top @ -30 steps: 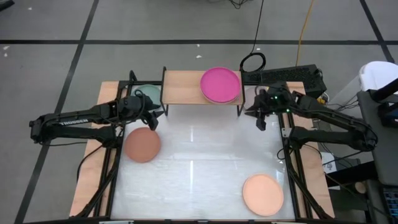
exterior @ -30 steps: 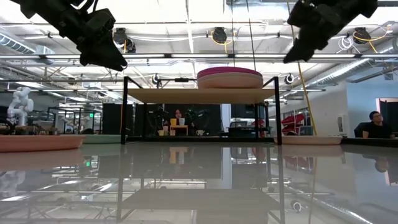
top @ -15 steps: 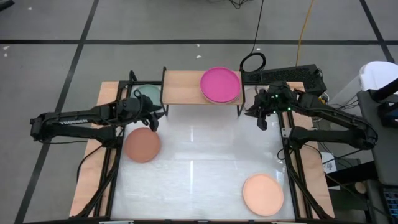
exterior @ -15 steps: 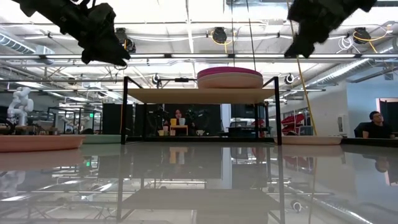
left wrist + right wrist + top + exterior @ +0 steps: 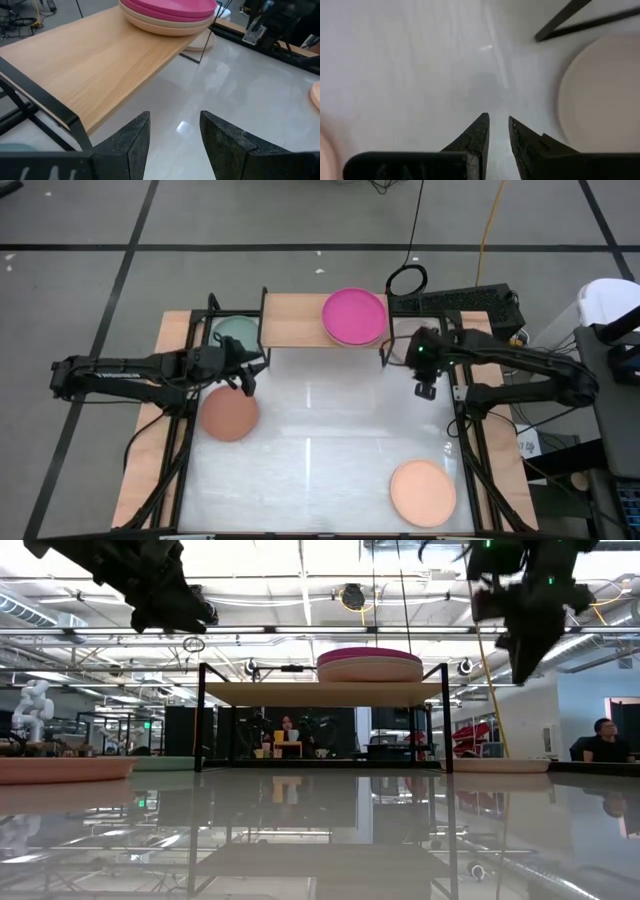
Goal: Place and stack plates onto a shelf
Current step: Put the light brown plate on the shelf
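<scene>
**Both grippers empty, plates still loose on table**

Shelf (image 5: pixel 300 320) sits at the back of the white table (image 5: pixel 320 450), w/ a stack on its right half: magenta plate (image 5: pixel 354 316) on top, beige plates (image 5: pixel 165 26) under it. Shelf's left half is bare wood.

Left gripper (image 5: pixel 240 375) hangs above the table just in front of the shelf's left end, fingers (image 5: pixel 132 142) spread apart, nothing between them. Right gripper (image 5: pixel 425 385) is off the shelf's right front corner, pointing down at the table, fingers (image 5: pixel 477 135) nearly together w/ a thin gap, holding nothing. A beige plate (image 5: pixel 602 100) lies on the table just beside it.

Still loose: terracotta plate (image 5: pixel 230 412) near the left gripper, peach plate (image 5: pixel 423 492) front right, teal plate (image 5: pixel 236 332) beside the shelf's left end.

Risks, as I judge them:
- Flat plates give little rim to grab; right fingers prob need to open wider first, or they'll just push the plate.
- Either arm could clip the shelf's black legs, shifting shelf + stack.
- An off-centre drop on the stack could slide plates off the edge.
</scene>
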